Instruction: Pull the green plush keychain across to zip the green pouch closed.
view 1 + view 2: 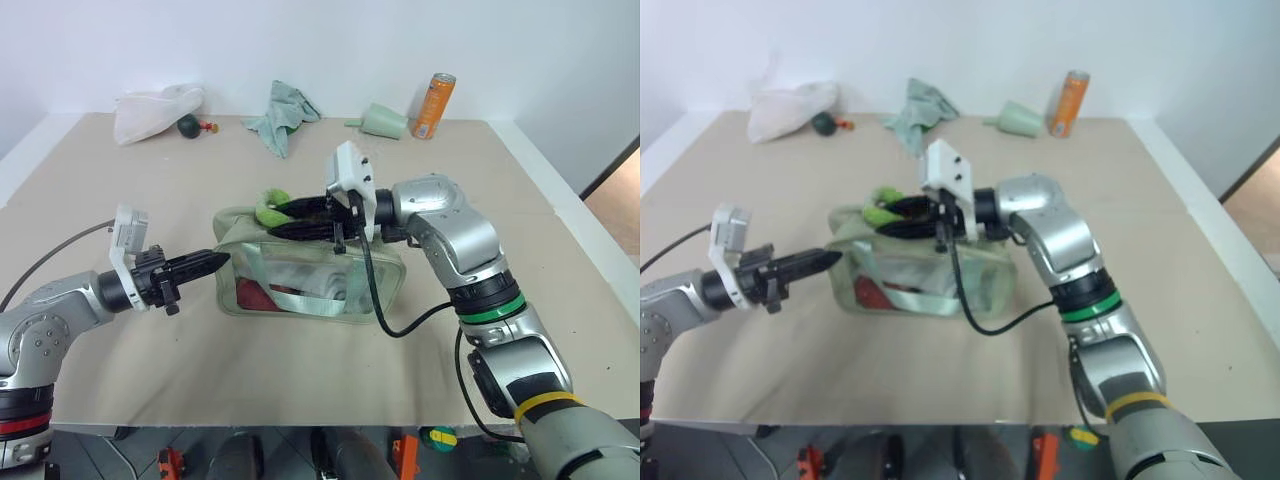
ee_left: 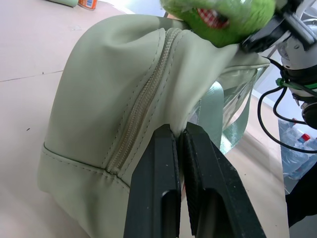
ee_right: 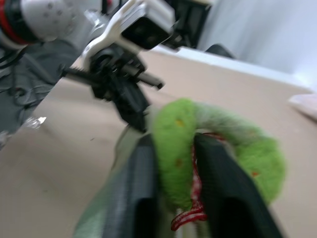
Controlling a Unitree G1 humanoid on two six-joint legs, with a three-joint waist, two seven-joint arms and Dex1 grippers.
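Note:
The green pouch point(image 1: 310, 275) lies mid-table, its clear panel facing me and its zipper point(image 2: 148, 99) running along the top. My left gripper point(image 1: 218, 260) reaches in level from the left, and its fingers point(image 2: 163, 163) are shut on the fabric at the pouch's left end. The green plush keychain point(image 1: 268, 207) sits at the top left corner of the pouch. My right gripper point(image 1: 285, 210) comes in over the pouch's top from the right. In the right wrist view its two fingers point(image 3: 143, 178) press on either side of the keychain point(image 3: 223, 134), above a reddish cord.
Along the table's far edge lie a white bag point(image 1: 155, 112), a dark green ball with a red tip point(image 1: 188, 125), a teal rag point(image 1: 285, 113), a pale green cone cup point(image 1: 383, 121) and an orange can point(image 1: 433, 105). A black cable hangs across the pouch's front.

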